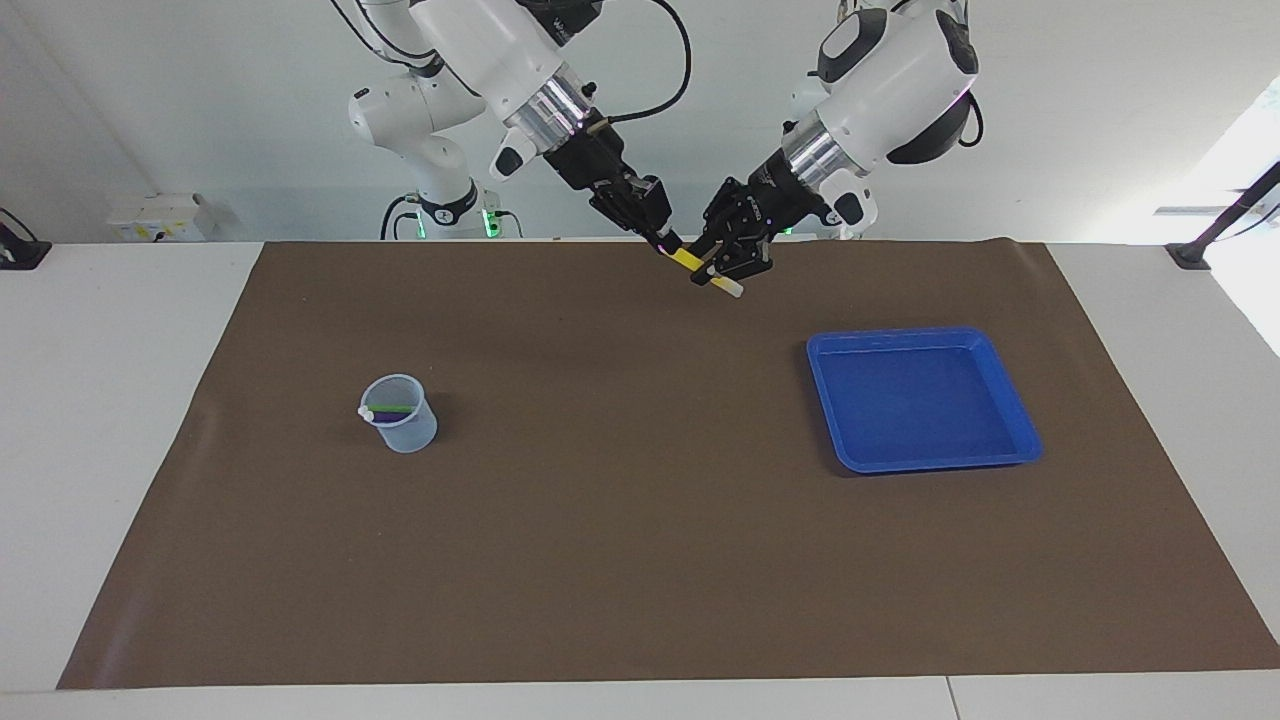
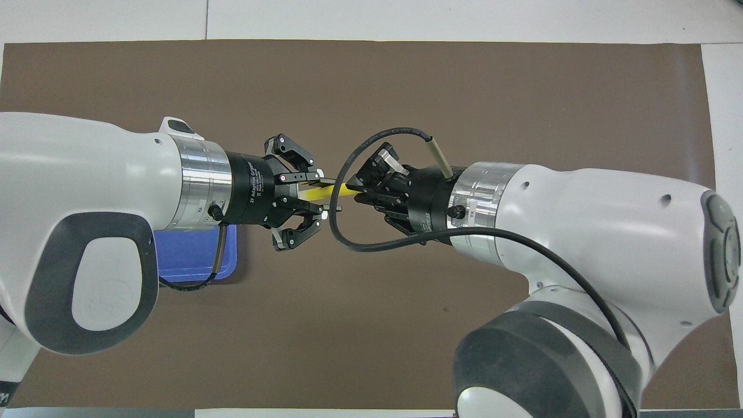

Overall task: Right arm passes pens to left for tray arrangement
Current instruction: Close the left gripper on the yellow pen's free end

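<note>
the right gripper's jaws pinch the yellow pen [image 1: 688, 259] in midair over the mat [image 1: 640, 560].

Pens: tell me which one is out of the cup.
The yellow pen, held in the air by the right gripper; the green pen and purple one lie in the cup.

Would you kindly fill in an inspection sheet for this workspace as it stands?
Surface: brown mat on a white table.
Job's things: yellow pen in the air between both claws; green pen and a purple one in the translucent cup; blue tray holds no pens.
Clutter: nothing seen.
Grippers: right claw shut on the yellow pen; left claw closing around its capped end.
Cables: black cable loops off the right wrist.
Surroundings: white wall.
</note>
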